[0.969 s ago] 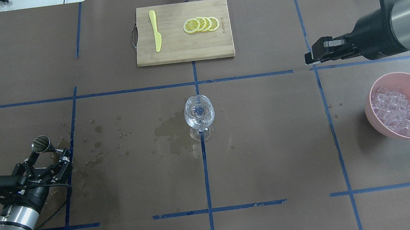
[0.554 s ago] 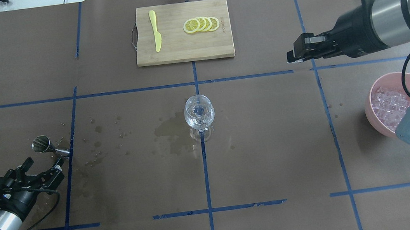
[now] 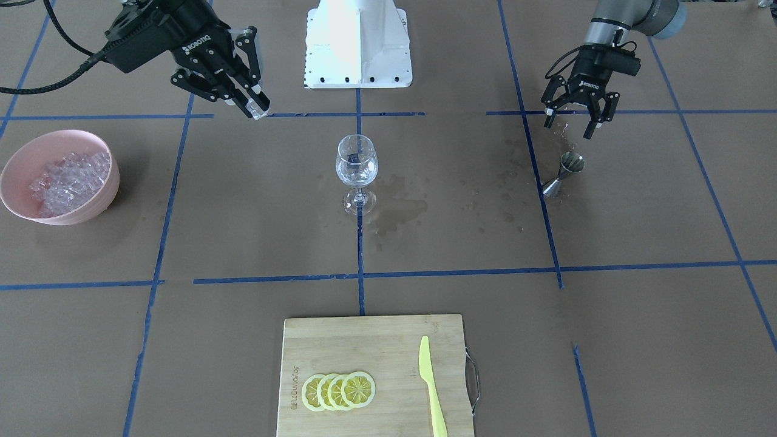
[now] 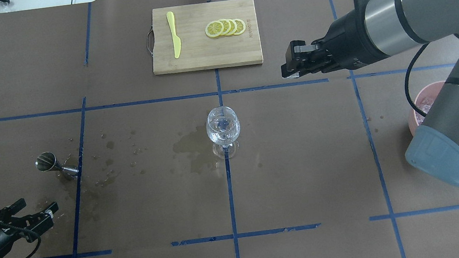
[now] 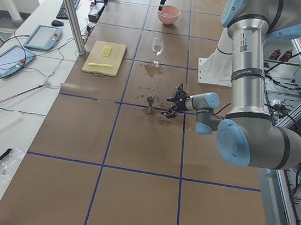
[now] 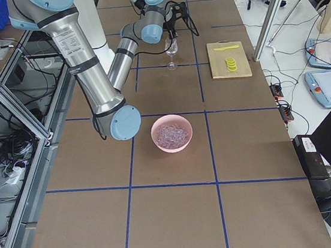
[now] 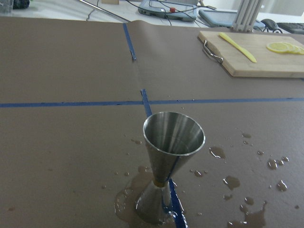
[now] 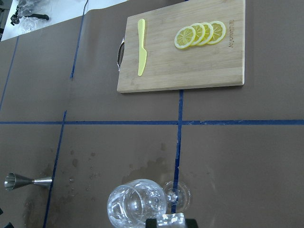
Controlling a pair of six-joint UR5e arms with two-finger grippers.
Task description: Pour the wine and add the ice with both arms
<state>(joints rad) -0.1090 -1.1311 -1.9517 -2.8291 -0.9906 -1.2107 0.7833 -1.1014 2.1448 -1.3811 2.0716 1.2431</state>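
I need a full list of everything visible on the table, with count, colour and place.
wine glass: one, clear, centre, upright
jigger: one, silver, robot's left side, on wet patch
bowl: one, pink, robot's right side
ice: heap, clear, in bowl
cutting board: one, wooden, far side
lemon slices: four, yellow, on board
knife: one, yellow, on board
left gripper: one, black, jaws open, near jigger
right gripper: one, black, jaws shut on ice cube, near glass

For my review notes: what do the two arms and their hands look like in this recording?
The left arm and right arm are silver-grey tubes with light-blue joint caps. The left hand and right hand are black and two-fingered, marked ROBOTIQ in white. Black cables run to the wrists.
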